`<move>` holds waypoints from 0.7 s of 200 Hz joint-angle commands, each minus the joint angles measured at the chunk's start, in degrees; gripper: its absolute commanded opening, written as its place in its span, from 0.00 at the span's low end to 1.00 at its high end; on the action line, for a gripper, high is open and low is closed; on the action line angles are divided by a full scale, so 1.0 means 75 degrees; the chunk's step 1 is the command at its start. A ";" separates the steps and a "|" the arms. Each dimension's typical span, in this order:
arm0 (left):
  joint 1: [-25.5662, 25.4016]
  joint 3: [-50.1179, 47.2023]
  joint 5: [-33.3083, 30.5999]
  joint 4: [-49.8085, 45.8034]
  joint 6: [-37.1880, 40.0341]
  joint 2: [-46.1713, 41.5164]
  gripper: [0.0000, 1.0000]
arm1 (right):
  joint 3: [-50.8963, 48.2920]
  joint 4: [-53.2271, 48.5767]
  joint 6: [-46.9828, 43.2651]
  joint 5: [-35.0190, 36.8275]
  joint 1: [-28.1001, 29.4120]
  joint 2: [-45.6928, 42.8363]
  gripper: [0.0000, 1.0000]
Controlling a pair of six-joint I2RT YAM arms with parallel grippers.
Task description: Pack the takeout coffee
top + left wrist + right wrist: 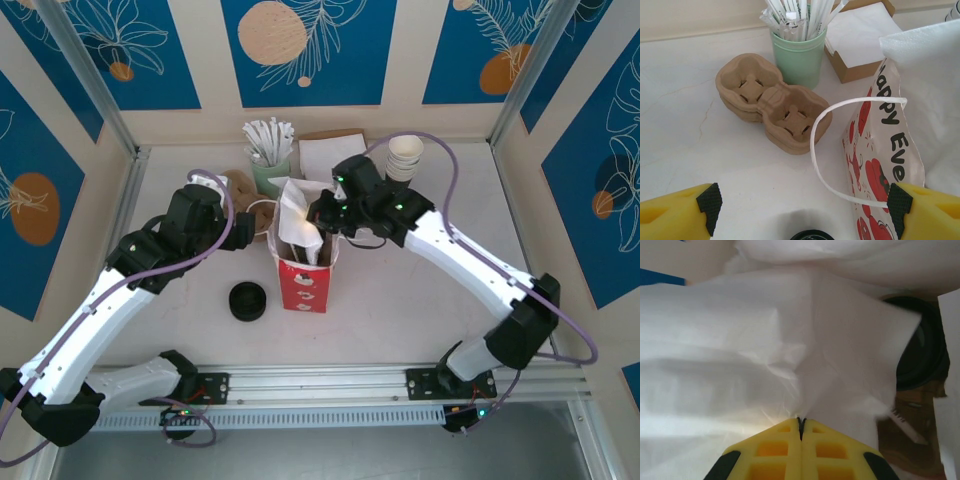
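Two jobs are running at the bag (303, 287) — our right end effector (801, 424) is pinching white tissue (740, 340), seemingly to cover the takeout coffee (926, 347) sitting inside, while our left end effector (805, 205) is hovering spread beside the handle (812, 145).

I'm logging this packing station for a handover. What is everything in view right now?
paper bag: one, red and white, upright, centre
white paper sheet: one, white, sticking out of the bag
takeout coffee: one, only its dark round lid shows, inside the bag
lid stack: one, black, left of the bag
cup carriers: stacked, count unclear, brown, far left of the bag
straw cup: one, mint green, behind the bag
straws: a bunch, white, in the straw cup
napkin box: one, brown, right of the straw cup
cup stack: one, white, far right
left gripper: yellow fingers, open, beside the bag
right gripper: yellow fingers, shut on the sheet
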 commanded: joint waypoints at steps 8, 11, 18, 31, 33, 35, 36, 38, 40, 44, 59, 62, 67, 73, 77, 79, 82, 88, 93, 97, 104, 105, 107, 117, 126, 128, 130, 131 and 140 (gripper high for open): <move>0.0101 -0.0110 0.0073 0.0134 0.0006 -0.0222 0.87 | 0.0754 -0.0802 -0.0846 0.0896 0.0341 0.0405 0.00; 0.0103 -0.0127 0.0069 0.0132 -0.0005 -0.0236 0.87 | 0.0801 -0.0851 -0.0886 0.0979 0.0380 0.0434 0.00; 0.0097 -0.0142 0.0065 0.0123 -0.0006 -0.0248 0.87 | 0.0896 -0.0951 -0.0977 0.1141 0.0446 0.0487 0.03; 0.0103 -0.0148 0.0085 0.0105 -0.0017 -0.0275 0.87 | 0.1077 -0.1080 -0.1141 0.1286 0.0526 0.0511 0.12; 0.0101 -0.0156 0.0081 0.0105 -0.0012 -0.0278 0.87 | 0.1100 -0.1095 -0.1164 0.1301 0.0531 0.0501 0.13; 0.0095 -0.0163 0.0083 0.0105 -0.0016 -0.0278 0.87 | 0.1129 -0.1125 -0.1193 0.1316 0.0544 0.0498 0.15; 0.0100 -0.0165 0.0082 0.0105 -0.0023 -0.0272 0.87 | 0.1147 -0.1136 -0.1194 0.1334 0.0550 0.0496 0.16; 0.0095 -0.0163 0.0080 0.0108 -0.0019 -0.0283 0.87 | 0.1173 -0.1155 -0.1210 0.1360 0.0561 0.0497 0.17; 0.0099 -0.0159 0.0080 0.0106 -0.0018 -0.0288 0.87 | 0.1206 -0.1175 -0.1231 0.1387 0.0572 0.0488 0.19; 0.0099 -0.0165 0.0080 0.0106 -0.0012 -0.0290 0.87 | 0.1260 -0.1201 -0.1277 0.1451 0.0594 0.0473 0.22; 0.0098 -0.0159 0.0083 0.0105 -0.0024 -0.0300 0.87 | 0.1509 -0.1389 -0.1454 0.1662 0.0649 0.0431 0.31; 0.0094 -0.0163 0.0085 0.0105 -0.0023 -0.0302 0.87 | 0.1559 -0.1430 -0.1472 0.1703 0.0671 0.0418 0.32; 0.0099 -0.0157 0.0100 0.0105 -0.0029 -0.0309 0.87 | 0.1633 -0.1492 -0.1507 0.1751 0.0680 0.0408 0.34; 0.0096 -0.0166 0.0104 0.0104 -0.0029 -0.0313 0.87 | 0.1723 -0.1550 -0.1549 0.1783 0.0685 0.0380 0.36; 0.0099 -0.0163 0.0111 0.0116 -0.0030 -0.0319 0.87 | 0.1762 -0.1555 -0.1574 0.1786 0.0687 0.0359 0.37; 0.0103 -0.0156 0.0117 0.0116 -0.0030 -0.0324 0.87 | 0.1784 -0.1556 -0.1586 0.1786 0.0695 0.0351 0.38; 0.0113 -0.0159 0.0118 0.0118 -0.0028 -0.0319 0.87 | 0.1804 -0.1573 -0.1601 0.1815 0.0706 0.0328 0.38; 0.0095 -0.0156 0.0116 0.0117 -0.0032 -0.0315 0.87 | 0.1821 -0.1560 -0.1622 0.1861 0.0710 0.0287 0.39; 0.0099 -0.0166 0.0126 0.0117 -0.0041 -0.0321 0.87 | 0.1829 -0.1531 -0.1637 0.1864 0.0711 0.0252 0.39; 0.0094 -0.0159 0.0127 0.0117 -0.0047 -0.0325 0.87 | 0.1823 -0.1511 -0.1650 0.1862 0.0720 0.0225 0.39; 0.0099 -0.0162 0.0144 0.0129 -0.0053 -0.0324 0.87 | 0.1802 -0.1423 -0.1685 0.1861 0.0719 0.0182 0.39; 0.0096 -0.0158 0.0147 0.0128 -0.0053 -0.0325 0.87 | 0.1794 -0.1408 -0.1686 0.1859 0.0726 0.0179 0.39; 0.0094 -0.0170 0.0147 0.0131 -0.0053 -0.0325 0.87 | 0.1783 -0.1387 -0.1696 0.1851 0.0722 0.0169 0.39; 0.0099 -0.0176 0.0163 0.0128 -0.0065 -0.0336 0.87 | 0.1732 -0.1239 -0.1744 0.1773 0.0731 0.0136 0.39; 0.0104 -0.0189 0.0169 0.0138 -0.0071 -0.0338 0.87 | 0.1678 -0.1088 -0.1791 0.1657 0.0732 0.0137 0.39; 0.0102 -0.0189 0.0176 0.0140 -0.0072 -0.0337 0.87 | 0.1666 -0.1038 -0.1798 0.1588 0.0732 0.0140 0.38; 0.0104 -0.0195 0.0174 0.0140 -0.0075 -0.0337 0.87 | 0.1660 -0.0985 -0.1812 0.1558 0.0731 0.0147 0.38; 0.0110 -0.0198 0.0174 0.0140 -0.0076 -0.0337 0.87 | 0.1653 -0.0960 -0.1820 0.1532 0.0732 0.0150 0.38; 0.0094 -0.0201 0.0180 0.0132 -0.0087 -0.0337 0.87 | 0.1581 -0.0713 -0.1864 0.1207 0.0743 0.0195 0.36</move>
